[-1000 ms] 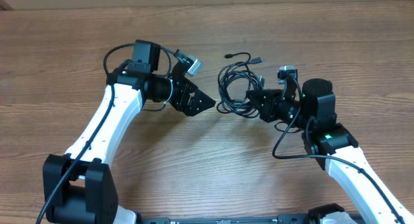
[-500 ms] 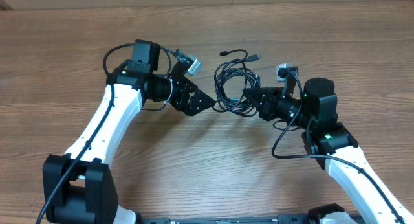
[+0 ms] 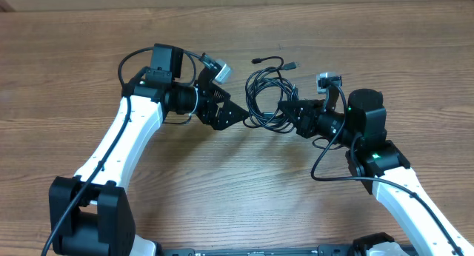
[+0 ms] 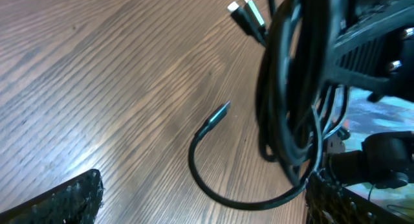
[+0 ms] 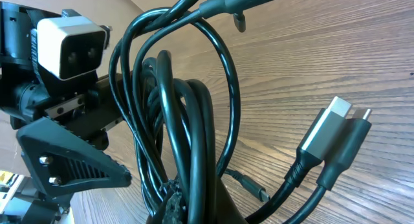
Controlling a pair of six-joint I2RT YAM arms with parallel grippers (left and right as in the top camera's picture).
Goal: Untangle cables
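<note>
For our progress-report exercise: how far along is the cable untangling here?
Done: nothing visibly; the cables form one looped bundle. In hand: the right gripper is shut on that bundle, the left gripper open beside it. Left: drawing each cord free and laying them apart.

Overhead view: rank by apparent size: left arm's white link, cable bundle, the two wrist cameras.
1. left arm's white link
2. cable bundle
3. left wrist camera and right wrist camera: look alike, so not ranked.
</note>
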